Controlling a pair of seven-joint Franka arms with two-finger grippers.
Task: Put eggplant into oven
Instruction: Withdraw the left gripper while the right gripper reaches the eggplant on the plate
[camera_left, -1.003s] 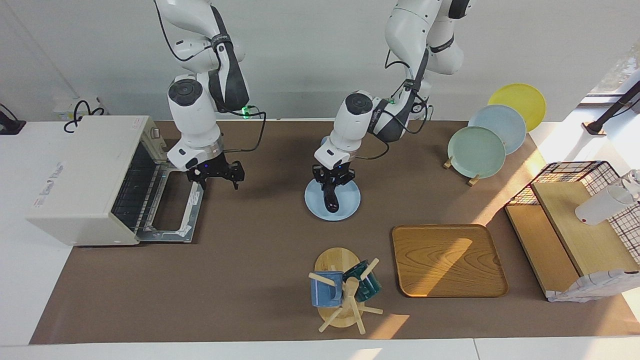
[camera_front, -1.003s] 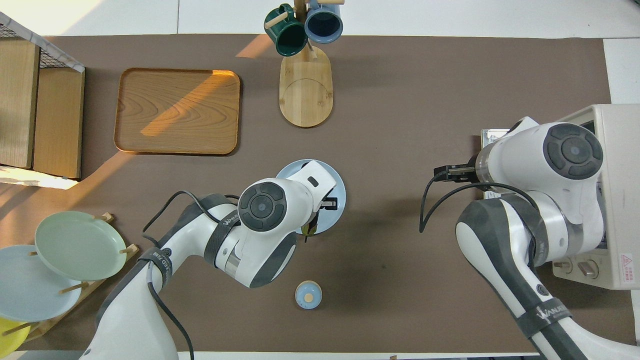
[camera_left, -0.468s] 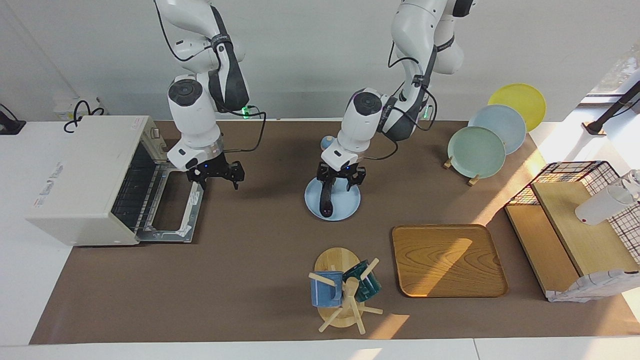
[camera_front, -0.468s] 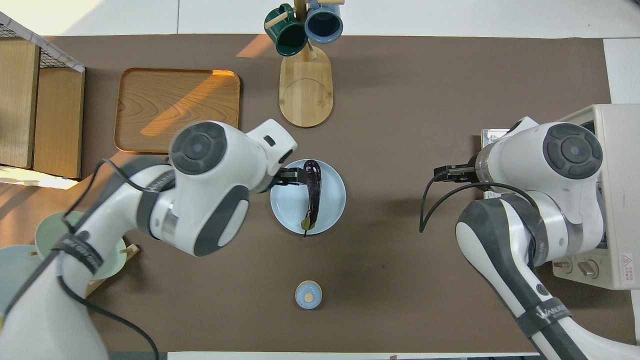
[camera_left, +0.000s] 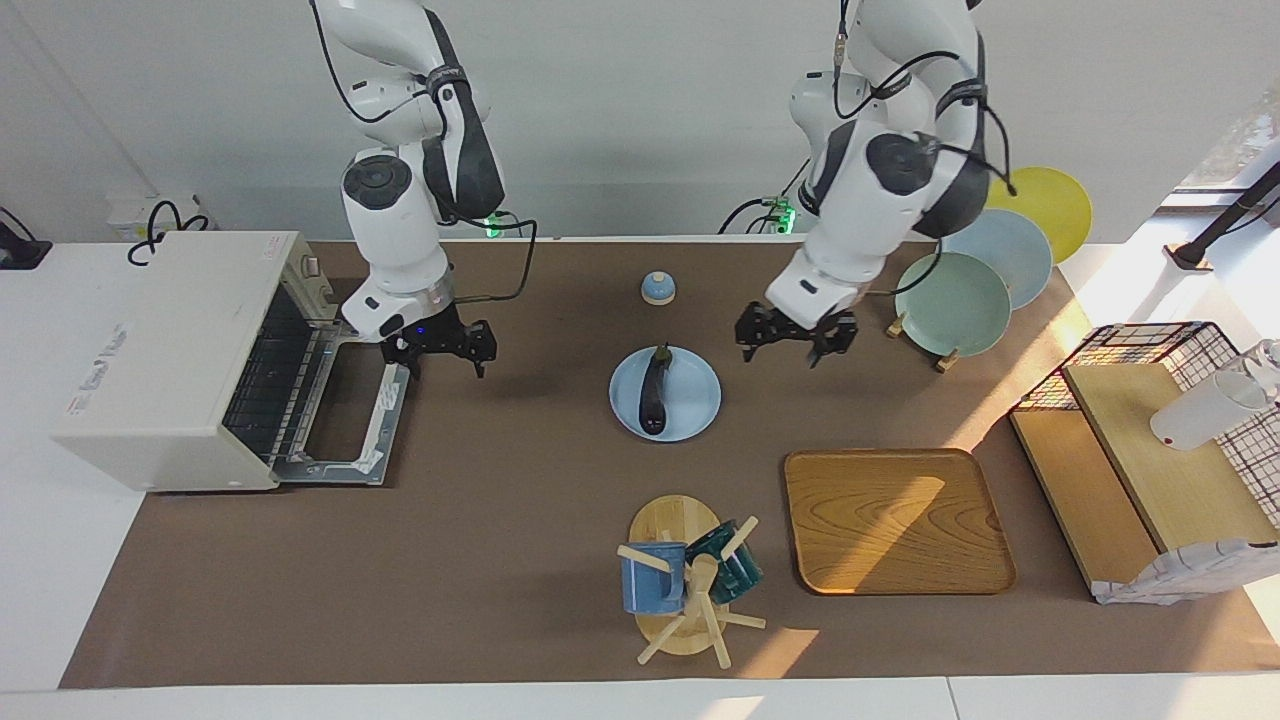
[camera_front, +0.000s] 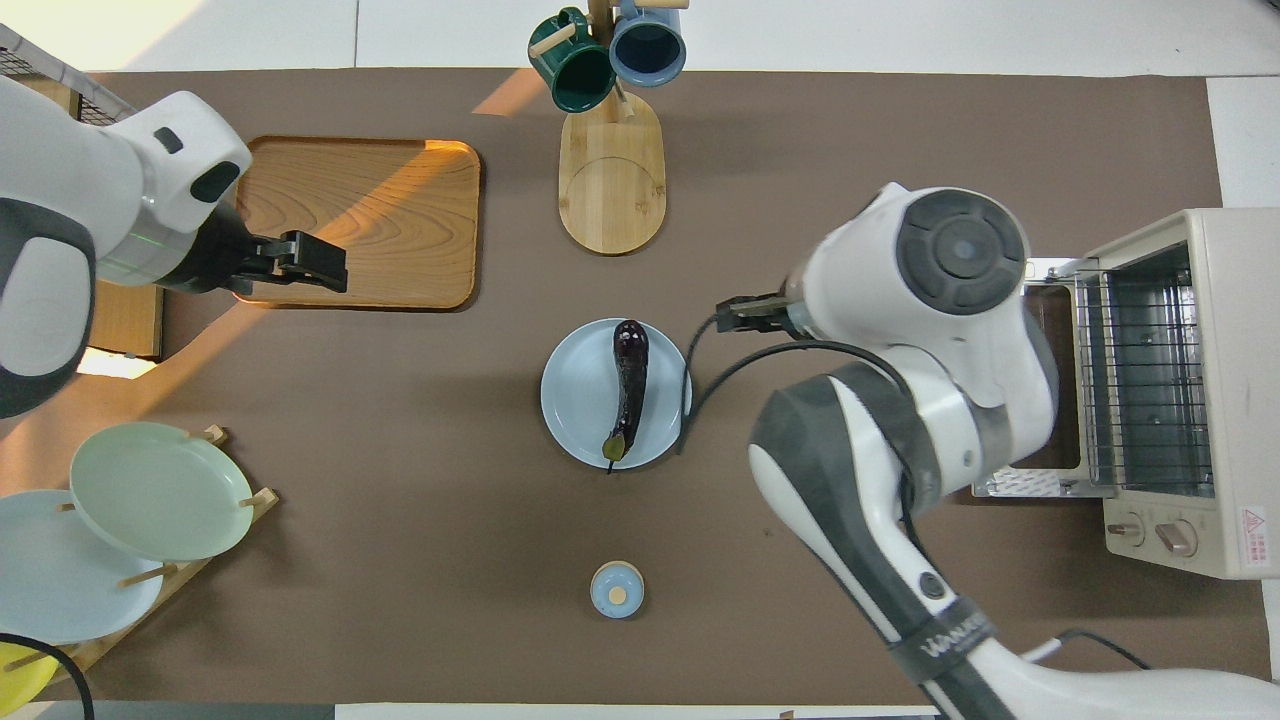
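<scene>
Left hand (camera_left: 795, 343) fingers apart, right hand (camera_left: 440, 350) prob. apart too, glossy slender eggplant (camera_left: 654, 389) on round plate (camera_left: 697, 398)

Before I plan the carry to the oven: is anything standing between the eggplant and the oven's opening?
The right arm does. The eggplant lies on the blue plate; bare table runs to the oven, whose door is down. Only the right hand hangs near that door.

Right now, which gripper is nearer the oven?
Right. The right gripper hangs by the oven's open door; the left gripper is up in the air toward the left arm's end of the table.
</scene>
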